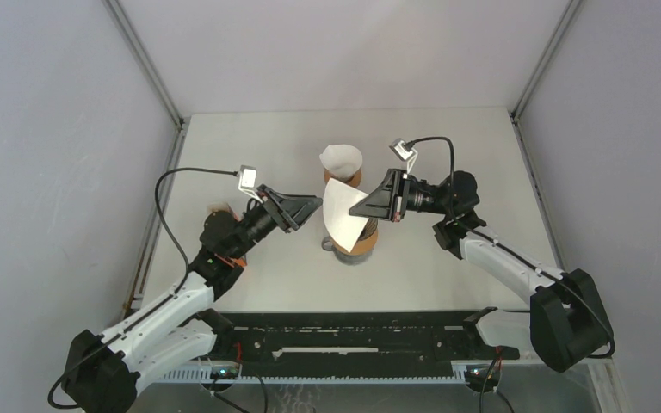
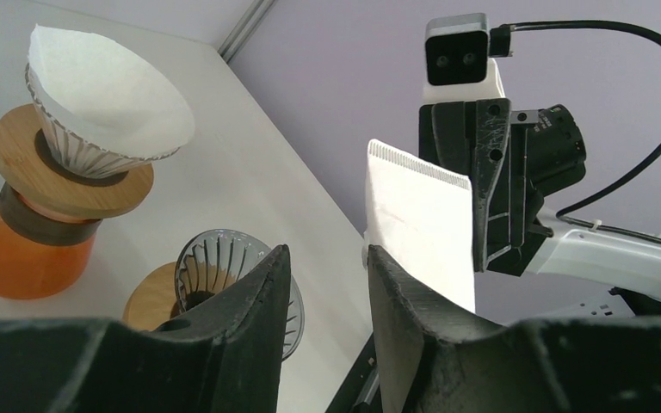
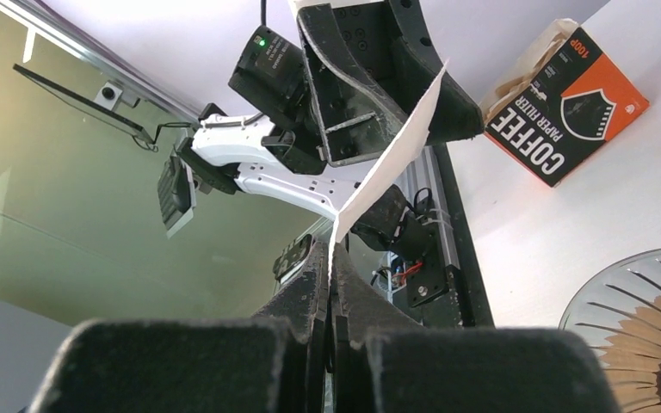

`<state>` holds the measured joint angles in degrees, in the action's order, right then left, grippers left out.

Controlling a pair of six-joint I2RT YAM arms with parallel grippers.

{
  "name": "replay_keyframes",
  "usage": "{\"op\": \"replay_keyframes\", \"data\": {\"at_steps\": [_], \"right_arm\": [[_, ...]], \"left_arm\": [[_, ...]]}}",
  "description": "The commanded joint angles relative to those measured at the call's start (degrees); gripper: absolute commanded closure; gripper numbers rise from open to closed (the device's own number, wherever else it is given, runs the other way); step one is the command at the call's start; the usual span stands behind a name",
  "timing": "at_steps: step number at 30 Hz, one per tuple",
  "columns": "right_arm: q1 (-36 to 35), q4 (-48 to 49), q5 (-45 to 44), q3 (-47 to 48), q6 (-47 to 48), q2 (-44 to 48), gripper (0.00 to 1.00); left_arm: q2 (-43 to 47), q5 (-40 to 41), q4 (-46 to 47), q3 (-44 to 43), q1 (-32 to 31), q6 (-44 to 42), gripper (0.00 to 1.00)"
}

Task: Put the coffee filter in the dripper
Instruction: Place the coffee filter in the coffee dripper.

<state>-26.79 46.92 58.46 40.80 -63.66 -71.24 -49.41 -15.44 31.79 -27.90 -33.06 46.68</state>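
A white table [image 1: 447, 275] is enclosed by plain grey walls [image 1: 52, 129], with the two arms bolted at its near edge. Near the middle of the table a ribbed glass dripper [image 1: 363, 243] is seated on a wooden collar [image 2: 151, 297] over a grey pot with a handle. Its cone is seen bare in the left wrist view. Just behind it, farther from the arms, a second dripper [image 1: 342, 161] is found, and a white paper is already seated in that one.

The coffee filter [image 1: 340, 219] is held folded flat in the air above the near dripper, well clear of its rim. It is pinched along its right edge by the right gripper [image 1: 355, 209], whose fingers are pressed together on the paper. The left gripper [image 1: 314, 204] is brought in from the left with its jaws spread. The filter's free edge is seen at one of its fingers [image 2: 413, 327], but whether the paper is touched cannot be told.

A black and orange box [image 3: 568, 112] marked as coffee paper filters is seen lying on the table at the left, behind the left arm.
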Motion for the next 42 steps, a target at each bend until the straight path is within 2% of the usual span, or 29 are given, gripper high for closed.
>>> {"op": "replay_keyframes", "data": {"at_steps": [1, 9, 18, 23, 29, 35, 42], "right_arm": [[-0.34, 1.7, -0.03, 2.58, 1.84, 1.89, 1.0], [-0.55, 1.33, -0.08, 2.59, 2.19, 1.94, 1.0], [-0.43, -0.63, -0.15, 2.54, 3.52, 1.37, 1.0], [0.47, -2.77, 0.06, 2.58, 5.14, 2.0, 1.0], [1.37, -2.83, 1.09, 2.55, 5.79, 2.18, 1.0], [1.12, -0.05, 2.46, 2.56, 4.98, 2.01, 1.0], [0.59, 2.23, 3.2, 2.59, 4.31, 1.98, 1.0]], "left_arm": [[0.22, -0.46, -1.19, -2.72, 0.45, 0.87, 0.57], [-0.01, -1.37, -1.64, -3.05, 0.45, 1.28, 0.57], [1.37, -3.7, 3.84, -1.54, 0.58, 3.42, 0.54], [5.07, -2.9, 4.15, 0.95, 2.58, 3.42, 0.52], [6.76, -6.92, 6.21, 1.77, 4.54, 3.7, 0.5], [3.67, -13.7, 7.9, -0.47, 4.69, 4.27, 0.49], [-0.47, -15.89, 9.95, -1.65, 4.67, 6.48, 0.5]]}}
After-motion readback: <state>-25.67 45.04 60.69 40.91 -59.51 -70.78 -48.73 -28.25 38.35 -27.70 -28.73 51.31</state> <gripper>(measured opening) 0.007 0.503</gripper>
